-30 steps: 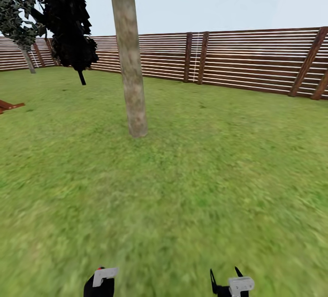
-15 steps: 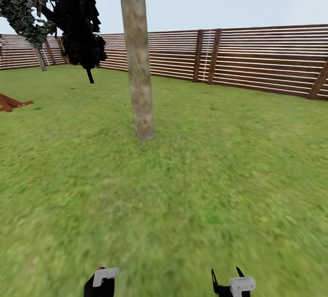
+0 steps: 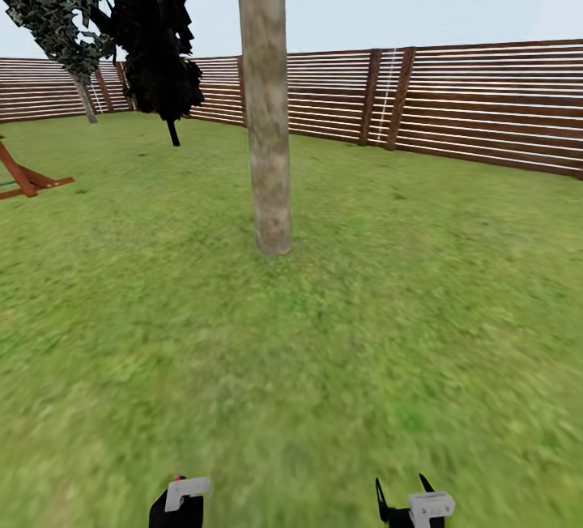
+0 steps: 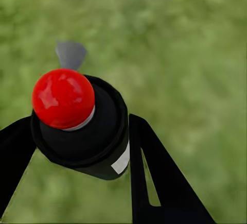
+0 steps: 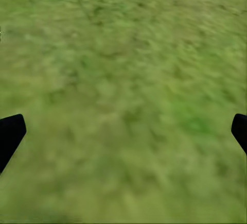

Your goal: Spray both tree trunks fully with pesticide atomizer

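Fingers (image 4: 149, 167) of the left gripper (image 4: 77, 147) pinch the pesticide atomizer (image 4: 82, 126); right gripper (image 5: 123, 131) spread wide over grass (image 5: 123, 54).

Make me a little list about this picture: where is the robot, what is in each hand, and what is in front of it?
place: garden with a grass lawn and a wooden fence
left gripper: shut on a black spray bottle with a red top
right gripper: open, holding nothing, grass below it
straight ahead: a thick grey-tan tree trunk standing upright in the lawn
far left: dark leafy trees near the fence
spray cloud: none visible
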